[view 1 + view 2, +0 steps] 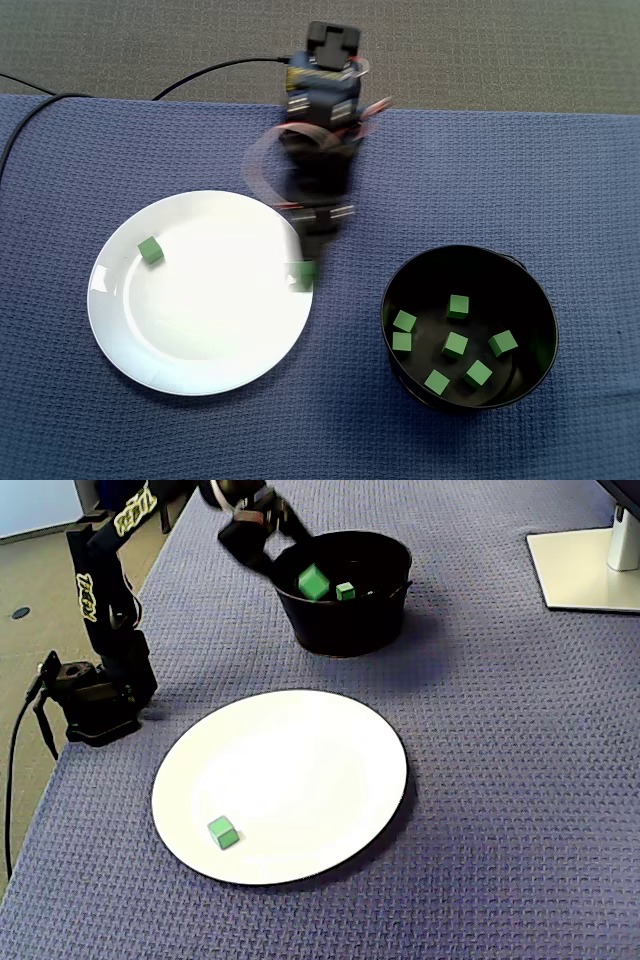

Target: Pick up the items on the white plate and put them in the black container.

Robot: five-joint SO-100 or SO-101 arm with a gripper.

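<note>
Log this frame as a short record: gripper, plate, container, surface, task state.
gripper: gripper shut on carried green cube, held in the air; arm motion-blurred in the top-down fixed view
plate: white plate holds one plate cube
container: black container holds seven green cubes
surface: blue textured cloth
task state: not done; one cube on plate, one in gripper

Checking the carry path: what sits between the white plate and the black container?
Nothing: bare blue cloth separates white plate and black container in both fixed views. The tool grips a green cube.
</note>
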